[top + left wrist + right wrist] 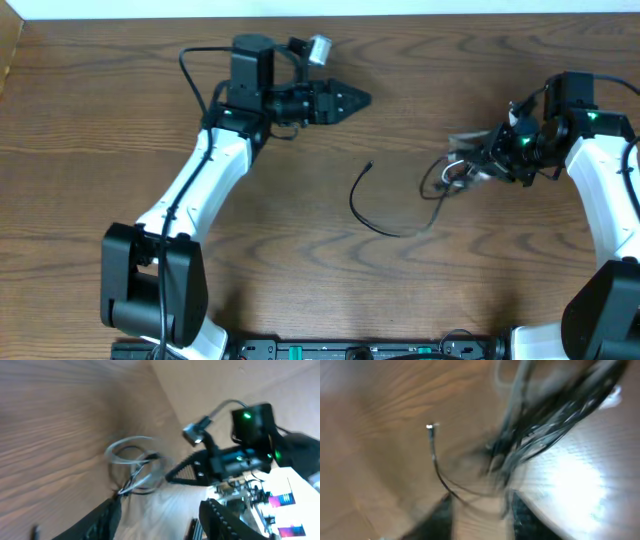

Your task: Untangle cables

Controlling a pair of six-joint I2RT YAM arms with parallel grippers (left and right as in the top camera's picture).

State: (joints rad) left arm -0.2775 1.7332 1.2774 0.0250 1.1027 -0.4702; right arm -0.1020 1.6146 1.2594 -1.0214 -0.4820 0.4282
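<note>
I am watching the right pincer (480,502) first: at the bottom of its blurred wrist view its two fingers are standing apart, wood showing between them, and I am not seeing them pinch anything. The cables (450,178) are dropping knotted from its tip, at the right of the overhead frame. The black cord (353,205) is arcing out toward the centre and the white cord (132,438) is looping beside the knot. The left pincer (161,505) is hanging about half open and empty, well apart at upper centre.

I am worrying that closing either pincer on both cords at once would tighten the knot, since they are far thinner than the fingers.

I am counting two pincers, two cords and one table (300,290).
</note>
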